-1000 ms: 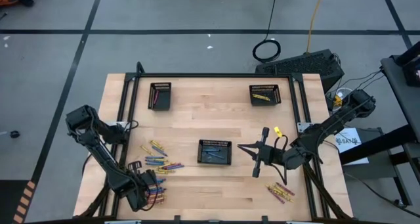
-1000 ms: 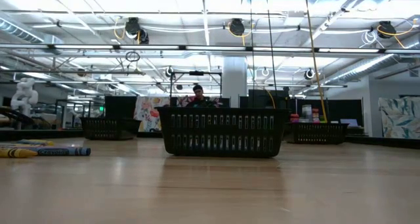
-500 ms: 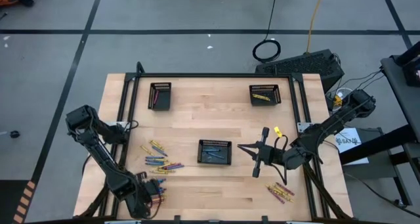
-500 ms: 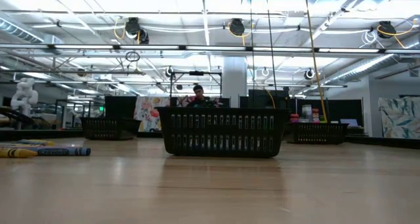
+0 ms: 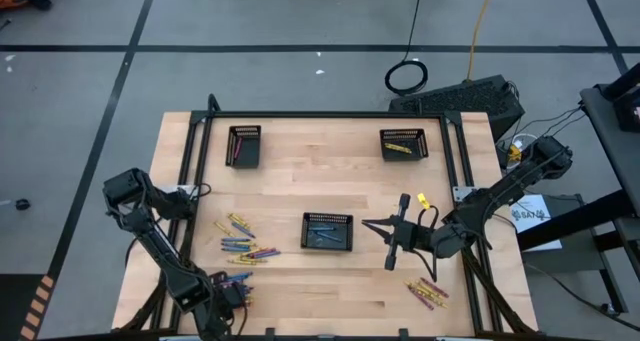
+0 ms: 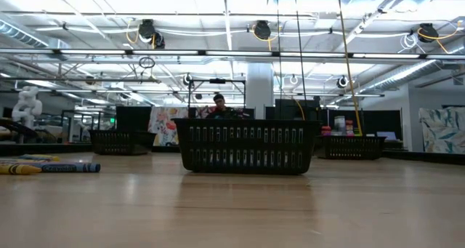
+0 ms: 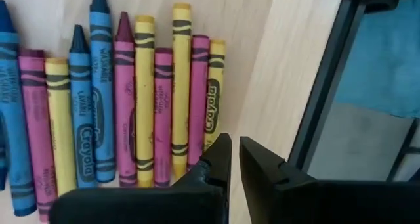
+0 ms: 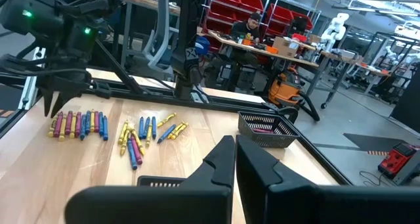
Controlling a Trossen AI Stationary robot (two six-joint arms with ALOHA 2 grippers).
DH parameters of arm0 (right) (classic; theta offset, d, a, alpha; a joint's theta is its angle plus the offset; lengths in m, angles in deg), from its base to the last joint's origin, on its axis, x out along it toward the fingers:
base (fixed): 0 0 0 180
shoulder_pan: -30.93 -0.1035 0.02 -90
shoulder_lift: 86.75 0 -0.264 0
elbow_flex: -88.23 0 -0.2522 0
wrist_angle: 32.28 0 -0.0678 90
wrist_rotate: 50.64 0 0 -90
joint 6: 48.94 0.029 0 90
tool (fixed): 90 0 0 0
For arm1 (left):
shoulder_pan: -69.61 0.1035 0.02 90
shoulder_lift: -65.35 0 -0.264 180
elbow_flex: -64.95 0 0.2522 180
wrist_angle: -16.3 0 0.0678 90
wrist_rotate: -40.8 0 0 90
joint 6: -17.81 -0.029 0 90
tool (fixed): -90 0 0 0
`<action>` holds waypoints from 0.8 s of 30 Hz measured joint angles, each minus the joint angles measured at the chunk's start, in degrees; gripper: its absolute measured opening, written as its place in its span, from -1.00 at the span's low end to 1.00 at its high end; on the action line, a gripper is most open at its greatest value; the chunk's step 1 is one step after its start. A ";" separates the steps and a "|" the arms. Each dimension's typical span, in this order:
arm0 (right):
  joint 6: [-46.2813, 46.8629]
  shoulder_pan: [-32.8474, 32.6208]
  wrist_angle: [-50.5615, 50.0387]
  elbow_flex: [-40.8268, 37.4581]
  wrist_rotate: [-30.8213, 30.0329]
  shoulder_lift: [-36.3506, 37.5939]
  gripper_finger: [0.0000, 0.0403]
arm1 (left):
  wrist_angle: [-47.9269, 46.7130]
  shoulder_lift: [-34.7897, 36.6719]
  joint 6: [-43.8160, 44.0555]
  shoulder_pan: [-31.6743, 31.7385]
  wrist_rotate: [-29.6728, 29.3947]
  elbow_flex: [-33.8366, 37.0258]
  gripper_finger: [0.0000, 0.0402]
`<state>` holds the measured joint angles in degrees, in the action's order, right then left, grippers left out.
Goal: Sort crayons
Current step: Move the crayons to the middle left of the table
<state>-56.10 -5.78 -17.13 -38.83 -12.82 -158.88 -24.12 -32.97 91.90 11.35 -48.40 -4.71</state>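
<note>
- A row of crayons (image 7: 131, 99) in blue, pink and yellow is lying side by side at the bench's (image 5: 300, 151) near left corner; looser crayons (image 5: 245, 246) are lying left of the middle tray (image 5: 327, 231); more are lying near the right edge (image 5: 427, 292)
- The left pincer (image 7: 233, 159) is hanging just above that row, nearly pressed together, pinching nothing
- The right pincer (image 5: 385, 231) is waiting right of the middle tray, pressed together, empty

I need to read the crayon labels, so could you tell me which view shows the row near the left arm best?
The left wrist view: the crayon row fills it, labels legible. The right wrist view shows it small; the high view barely; the low view not.
</note>
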 joint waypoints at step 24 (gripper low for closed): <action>0.42 0.00 -0.02 0.00 0.01 0.00 -1.00 | -5.25 -3.15 -12.64 2.12 -1.84 0.04 -0.86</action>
<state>-55.68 -5.78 -17.15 -38.83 -12.81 -158.88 -29.37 -36.12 79.26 13.47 -50.24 -4.67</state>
